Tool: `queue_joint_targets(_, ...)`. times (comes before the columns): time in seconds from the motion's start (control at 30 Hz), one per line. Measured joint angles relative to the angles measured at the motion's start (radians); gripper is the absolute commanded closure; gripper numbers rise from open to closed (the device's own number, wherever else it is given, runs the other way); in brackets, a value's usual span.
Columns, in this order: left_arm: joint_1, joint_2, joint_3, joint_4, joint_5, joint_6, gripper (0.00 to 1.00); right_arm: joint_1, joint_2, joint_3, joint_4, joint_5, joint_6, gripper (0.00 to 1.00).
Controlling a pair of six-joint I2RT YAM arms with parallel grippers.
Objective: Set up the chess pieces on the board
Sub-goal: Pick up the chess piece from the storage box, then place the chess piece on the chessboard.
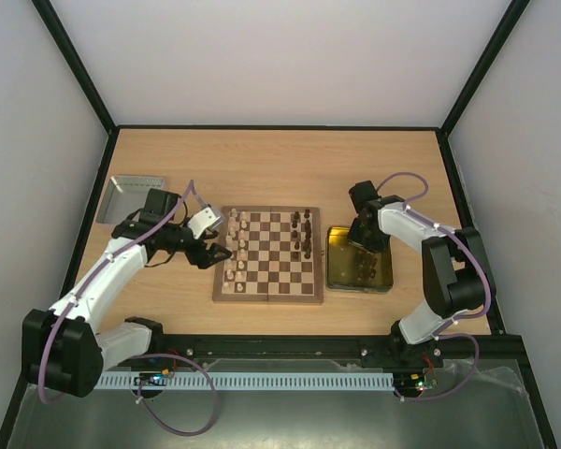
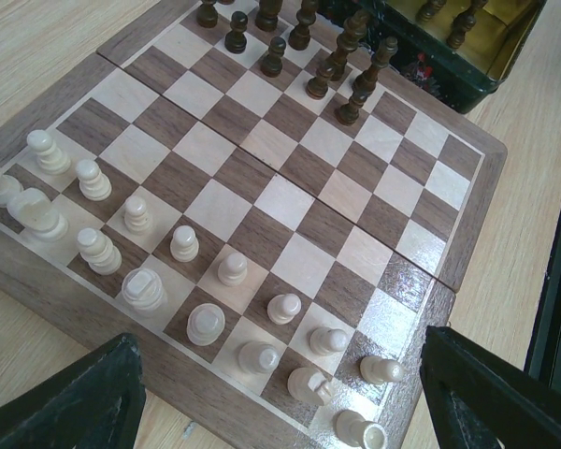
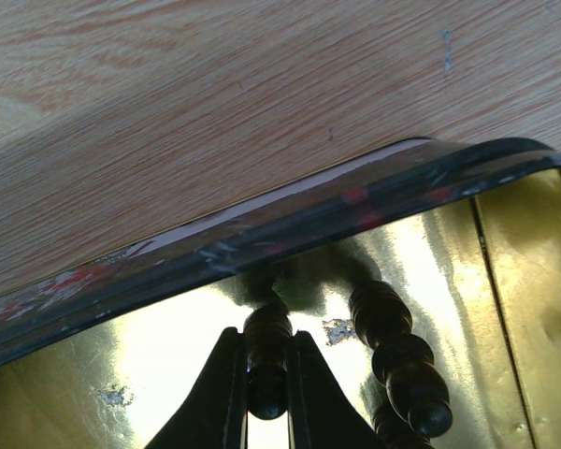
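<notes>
Clamped the right claw on a dark chess piece inside the yellow tray. Probably risked a slip off its rounded turning, or dragging the neighbour. Hung left claw wide apart.

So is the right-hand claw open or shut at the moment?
Shut: the right claw pinches a dark chess piece in the yellow tray, seen in its wrist view.

Board middle open; pale pieces crowd left edge, dark pieces right edge (tray wall just beyond).
</notes>
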Motion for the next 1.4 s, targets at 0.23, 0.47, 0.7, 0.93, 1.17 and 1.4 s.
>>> queue_joint_targets(0.23,0.000,-0.010,0.000,0.000,0.000,0.000,0.19,0.000,-0.001,0.010,-0.010,0.000,0.000,0.98)
queue_joint_targets(0.47,0.000,-0.012,0.000,0.002,-0.001,0.000,0.19,0.028,-0.083,0.092,-0.067,0.026,-0.001,0.98)
queue_joint_targets(0.7,0.000,-0.013,0.000,0.003,-0.005,-0.001,0.19,0.181,-0.148,0.141,-0.124,0.052,0.033,0.98)
queue_joint_targets(0.93,-0.001,-0.019,0.000,0.004,-0.008,-0.003,0.19,0.419,-0.148,0.146,-0.161,0.048,0.114,0.98)
queue_joint_targets(1.17,-0.001,-0.033,0.000,0.004,-0.008,-0.003,0.19,0.556,-0.132,0.174,-0.171,0.023,0.168,0.98)
queue_joint_targets(1.4,-0.001,-0.042,0.000,0.004,-0.008,-0.003,0.16,0.617,-0.054,0.185,-0.158,-0.016,0.183,0.98)
